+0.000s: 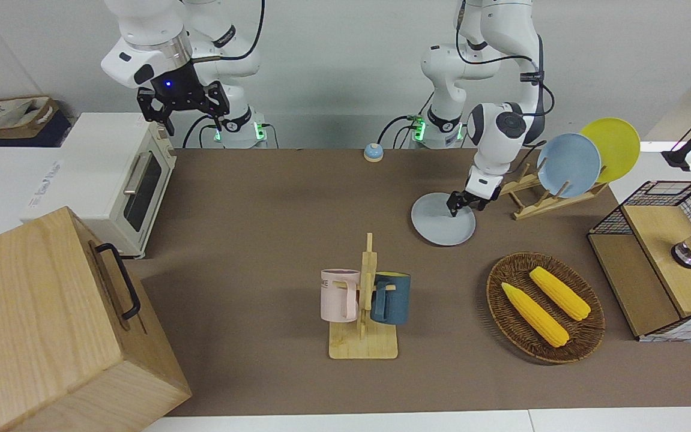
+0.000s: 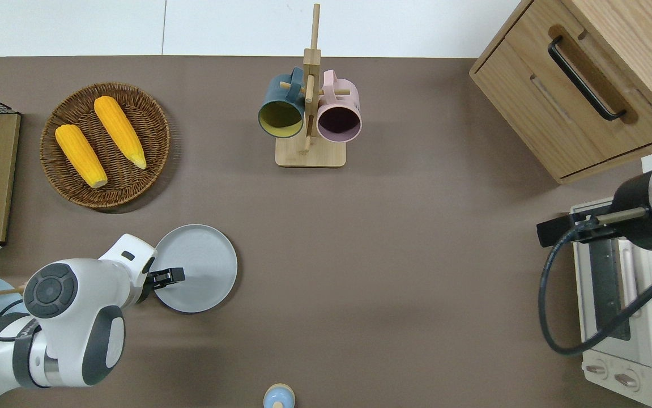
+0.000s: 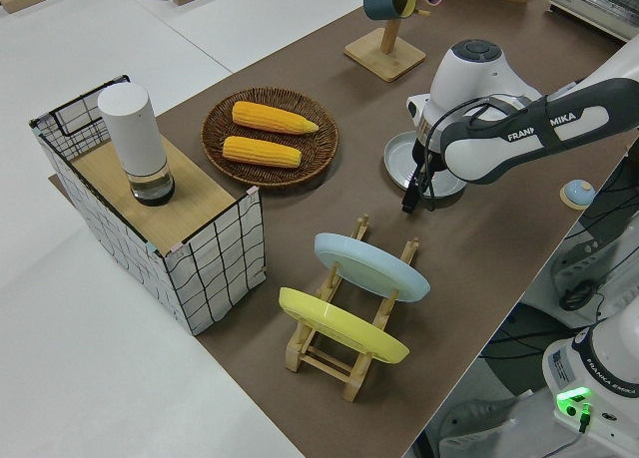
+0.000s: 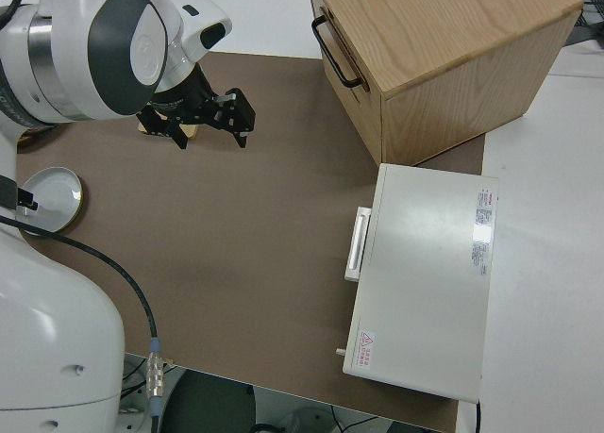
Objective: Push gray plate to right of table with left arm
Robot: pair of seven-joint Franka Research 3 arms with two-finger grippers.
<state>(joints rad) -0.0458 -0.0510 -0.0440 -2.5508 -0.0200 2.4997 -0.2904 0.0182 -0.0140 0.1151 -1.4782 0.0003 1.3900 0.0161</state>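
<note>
The gray plate (image 1: 438,223) (image 2: 204,266) lies flat on the brown table (image 1: 273,228), toward the left arm's end; it also shows in the left side view (image 3: 397,159) and the right side view (image 4: 52,197). My left gripper (image 1: 464,205) (image 2: 174,276) (image 3: 411,197) is open, and its fingertips are low over the plate, just inside the rim on the side toward the left arm's end. I cannot tell whether they touch the plate. The right arm is parked, its gripper (image 1: 196,117) (image 4: 209,131) open and empty.
A dish rack (image 1: 552,198) with a light-blue plate (image 1: 568,165) and a yellow plate (image 1: 615,147) stands beside the gray plate. A wicker basket (image 1: 585,336) of corn, a mug rack (image 1: 364,300), a small bell (image 1: 373,152), a toaster oven (image 1: 135,180) and a wooden box (image 1: 51,324) are also here.
</note>
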